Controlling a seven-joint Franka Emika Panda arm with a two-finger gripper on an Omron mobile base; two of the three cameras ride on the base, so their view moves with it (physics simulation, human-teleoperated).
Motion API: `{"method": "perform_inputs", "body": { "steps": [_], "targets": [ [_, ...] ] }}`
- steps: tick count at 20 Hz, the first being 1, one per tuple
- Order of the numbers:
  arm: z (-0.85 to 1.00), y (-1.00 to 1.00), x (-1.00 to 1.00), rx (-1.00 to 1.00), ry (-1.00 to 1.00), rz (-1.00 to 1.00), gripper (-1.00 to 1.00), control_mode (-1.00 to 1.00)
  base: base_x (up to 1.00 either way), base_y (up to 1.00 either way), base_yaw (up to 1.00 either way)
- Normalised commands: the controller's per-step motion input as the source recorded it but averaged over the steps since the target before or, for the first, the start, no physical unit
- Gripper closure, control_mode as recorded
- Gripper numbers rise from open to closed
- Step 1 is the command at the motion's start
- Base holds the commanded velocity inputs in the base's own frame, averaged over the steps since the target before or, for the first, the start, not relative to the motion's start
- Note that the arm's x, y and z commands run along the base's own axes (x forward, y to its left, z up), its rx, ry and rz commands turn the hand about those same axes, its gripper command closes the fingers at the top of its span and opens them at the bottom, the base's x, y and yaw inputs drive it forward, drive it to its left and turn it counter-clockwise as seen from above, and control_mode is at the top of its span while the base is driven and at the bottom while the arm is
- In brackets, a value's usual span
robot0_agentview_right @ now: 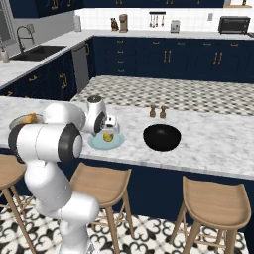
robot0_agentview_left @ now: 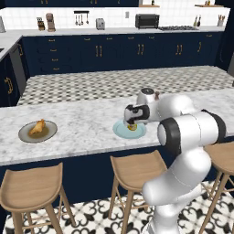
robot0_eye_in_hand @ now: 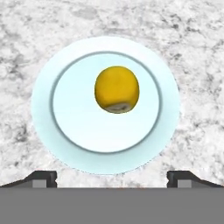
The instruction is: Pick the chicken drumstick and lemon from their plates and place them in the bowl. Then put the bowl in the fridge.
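The yellow lemon lies on the pale blue plate, a little off its centre. My gripper hangs straight above that plate with its two fingertips spread wide apart and nothing between them. From the base, the gripper hovers just over the lemon and blue plate. The golden-brown chicken drumstick rests on the grey plate at the counter's left. The black bowl stands to the right of the blue plate. The fridge is out of view.
A marble counter carries everything; two small shakers stand behind the bowl. Wooden stools line its near edge. Navy cabinets run along the far wall, with a sink at the left.
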Motion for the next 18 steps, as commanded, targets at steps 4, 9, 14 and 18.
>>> {"method": "perform_inputs", "body": {
  "steps": [4, 9, 14, 18],
  "targets": [
    [-0.03, 0.00, 0.59, 0.00, 0.00, 0.00, -1.00, -1.00, 0.00, 0.00, 0.00],
    [-0.22, 0.00, 0.33, 0.00, 0.00, 0.00, -1.00, -1.00, 0.00, 0.00, 0.00],
    [-0.30, 0.06, 0.20, 0.00, 0.00, 0.00, -1.00, -1.00, 0.00, 0.00, 0.00],
    [-0.24, 0.06, 0.23, -0.01, 0.01, 0.00, -1.00, -1.00, 0.00, 0.00, 0.00]
  ]
}}
